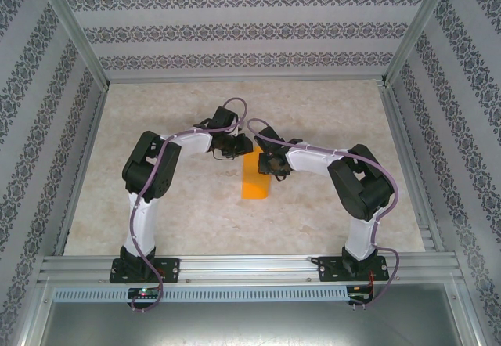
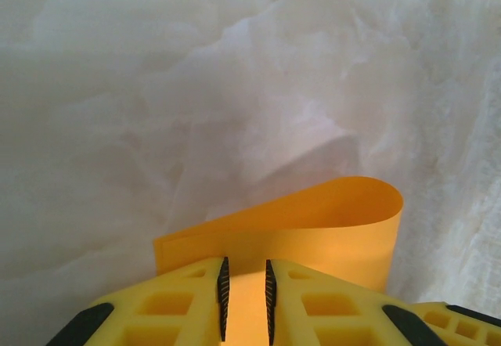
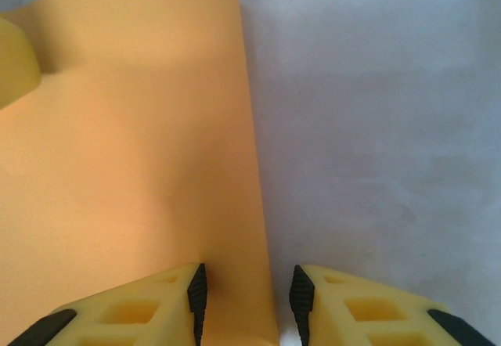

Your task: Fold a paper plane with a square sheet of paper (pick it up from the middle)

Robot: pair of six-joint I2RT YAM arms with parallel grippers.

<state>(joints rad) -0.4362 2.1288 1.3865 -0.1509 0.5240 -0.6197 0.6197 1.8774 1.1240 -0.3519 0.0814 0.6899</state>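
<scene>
Obs: paper (image 1: 255, 180) looks light and floppy, curls over, probably creases easily. Left gripper (image 2: 246, 283) narrowed over its edge, pinch uncertain. Right gripper (image 3: 247, 283) parted, straddling the edge. Suggest a mid-edge hold.

The square sheet of paper (image 1: 254, 182) lies on the table (image 1: 196, 213) near its middle, between the two arms and ahead of their bases. The left pincer (image 1: 232, 149) sits over the sheet's far end, and in the left wrist view the paper runs under that pincer (image 2: 244, 283) and curls over just ahead of it. The right pincer (image 1: 270, 164) stands at the sheet's right side, and in the right wrist view the paper's (image 3: 133, 150) right edge passes between its fingers, with bare table to the right.
</scene>
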